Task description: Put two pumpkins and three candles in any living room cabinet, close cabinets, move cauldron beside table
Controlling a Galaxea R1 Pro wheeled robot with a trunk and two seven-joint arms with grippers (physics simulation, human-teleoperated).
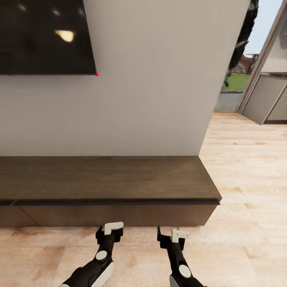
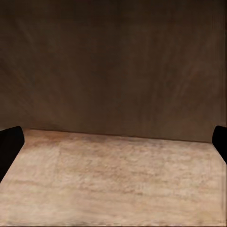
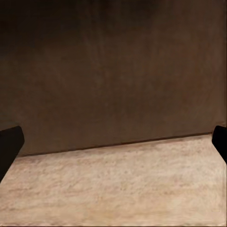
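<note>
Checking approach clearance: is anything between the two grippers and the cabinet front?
Nothing visible. Both the left gripper and the right gripper hang open just short of the cabinet; bare floor runs up to its closed front.

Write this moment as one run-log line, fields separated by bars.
robot faces cabinet | drawer fronts closed | left tool open, empty, near cabinet front | right tool open, empty | black screen on wall above

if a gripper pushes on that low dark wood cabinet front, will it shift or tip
Probably neither. The cabinet is long, low and set against the wall, so tipping looks unlikely. Its smooth front panel shows no handle, so fingers may slide rather than catch. Both grippers, left and right, sit open before it.
</note>
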